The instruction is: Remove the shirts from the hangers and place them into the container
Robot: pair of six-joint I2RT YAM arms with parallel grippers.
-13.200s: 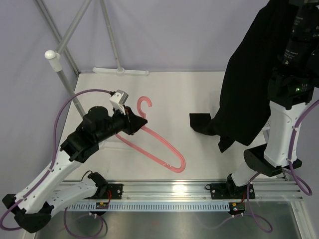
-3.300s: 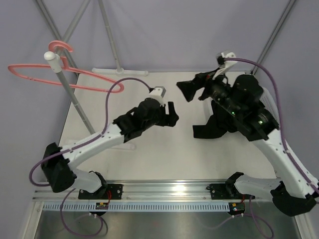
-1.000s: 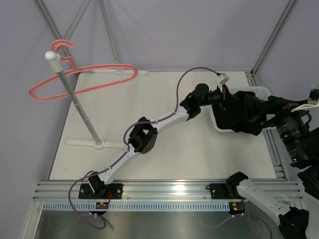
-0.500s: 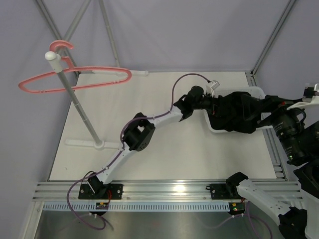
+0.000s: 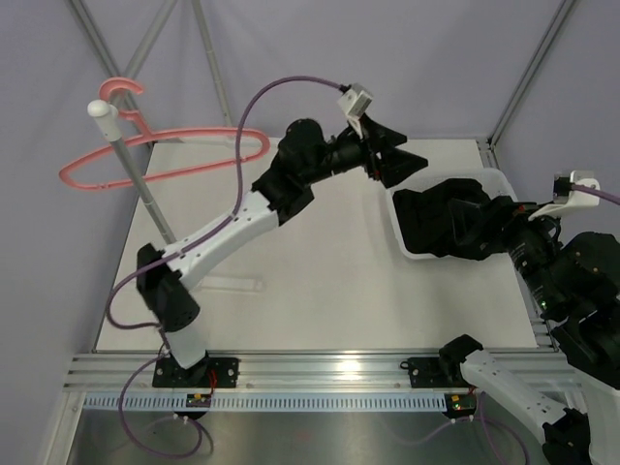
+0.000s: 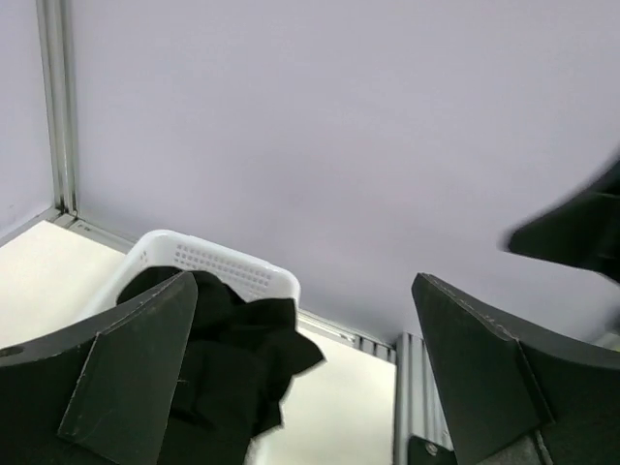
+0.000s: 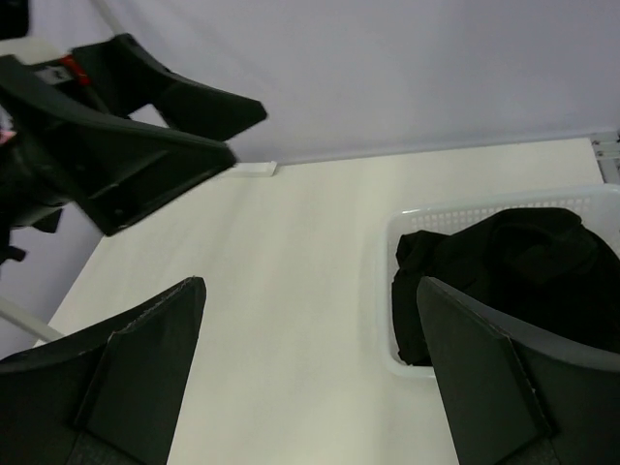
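From above: left arm (image 5: 242,208) stretched from the near edge toward the far edge of the bench (image 5: 320,281). Left jaws spread wide, nothing between them, raised near the far left corner of the white basket (image 5: 395,215). Basket at the bench's far right corner, black shirt (image 5: 455,228) heaped inside. Right arm (image 5: 581,281) at the right edge, right jaws hard to pick out against the dark cloth. Pink hanger (image 5: 262,145) hooked on the white pole (image 5: 136,179) at the far left corner.

Left wrist: both fingers (image 6: 136,378) far apart and empty. Basket (image 6: 228,263) low on the left, shirt (image 6: 232,349) spilling over its rim.

Right wrist: fingers (image 7: 126,378) wide apart, gripping nothing. Basket (image 7: 455,215) with the shirt (image 7: 513,271) beyond the right one.
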